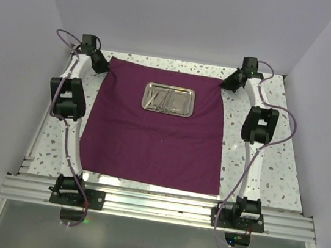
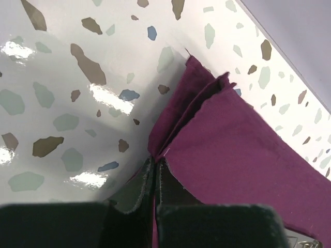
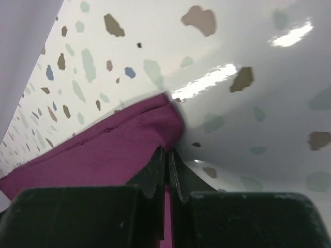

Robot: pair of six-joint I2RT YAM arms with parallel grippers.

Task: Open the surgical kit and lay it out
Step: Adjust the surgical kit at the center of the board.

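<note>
The dark purple cloth wrap (image 1: 151, 134) lies spread flat over the middle of the table. A shiny steel tray (image 1: 168, 100) sits on its far half with several slim steel instruments (image 1: 166, 102) in it. My left gripper (image 1: 102, 66) is shut on the cloth's far left corner (image 2: 207, 119), which bunches into folds just ahead of the fingertips. My right gripper (image 1: 228, 81) is shut on the far right corner (image 3: 150, 129). Both corners are held low, close to the tabletop.
The speckled white tabletop (image 1: 258, 168) shows as strips on both sides of the cloth. White walls close in the left, right and back. A metal rail (image 1: 154, 206) with the arm bases runs along the near edge.
</note>
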